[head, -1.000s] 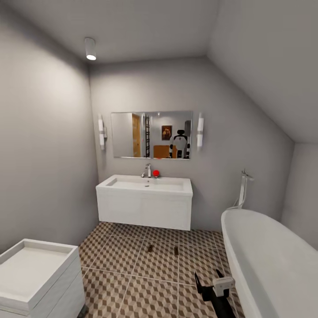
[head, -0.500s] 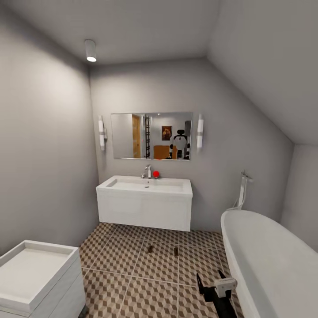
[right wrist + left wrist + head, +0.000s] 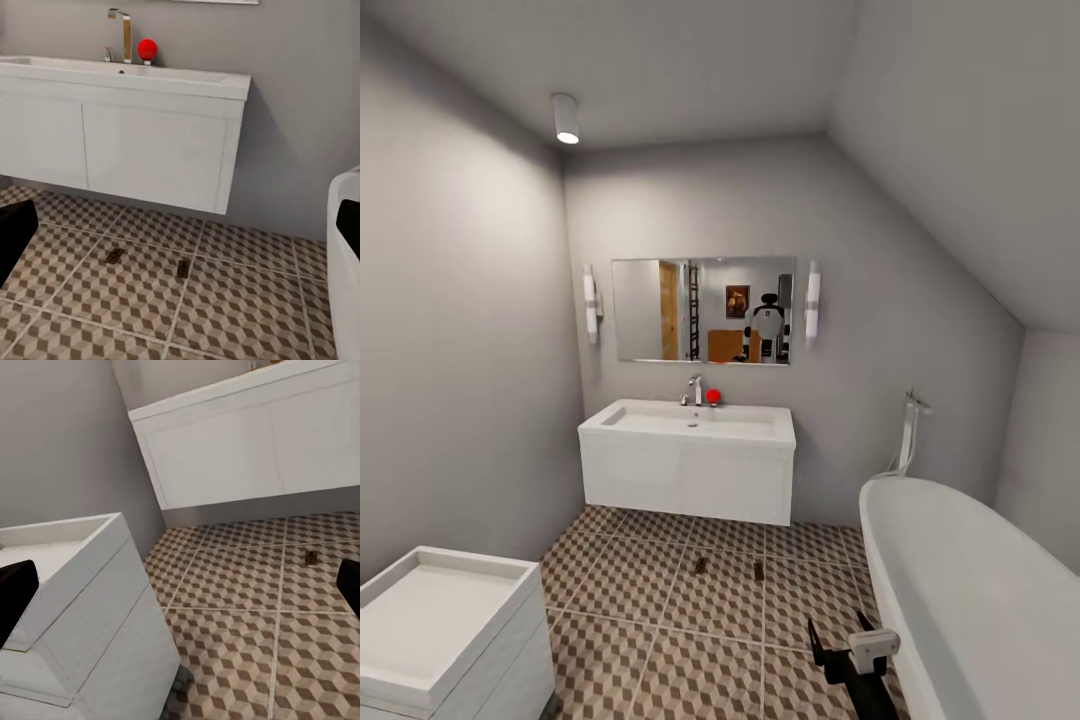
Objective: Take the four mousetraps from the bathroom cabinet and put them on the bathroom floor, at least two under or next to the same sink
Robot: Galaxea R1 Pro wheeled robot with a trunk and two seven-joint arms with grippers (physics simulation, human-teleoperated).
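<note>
Nearest, the right gripper (image 3: 838, 648) hangs low over the bathroom floor (image 3: 660, 620) beside the bathtub (image 3: 970, 590), its fingers spread apart and holding nothing; the left gripper (image 3: 180, 585) is likewise spread wide and empty, near a white unit (image 3: 440, 620). Farther on, two mousetraps (image 3: 701, 564) (image 3: 759, 569) lie apart on the tiles just in front of the wall-hung sink (image 3: 690, 460), with a mirror (image 3: 703, 309) above it.

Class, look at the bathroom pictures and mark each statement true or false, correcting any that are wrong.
1. Two mousetraps lie on the tiled floor in front of the sink. True.
2. A red ball sits beside the tap. True.
3. The bathtub stands left of the sink. False: it stands to the right.
4. The right pincer holds a mousetrap. False: it is open, nothing between its fingers.
5. The floor is plain white. False: brown-and-beige cube pattern.
</note>
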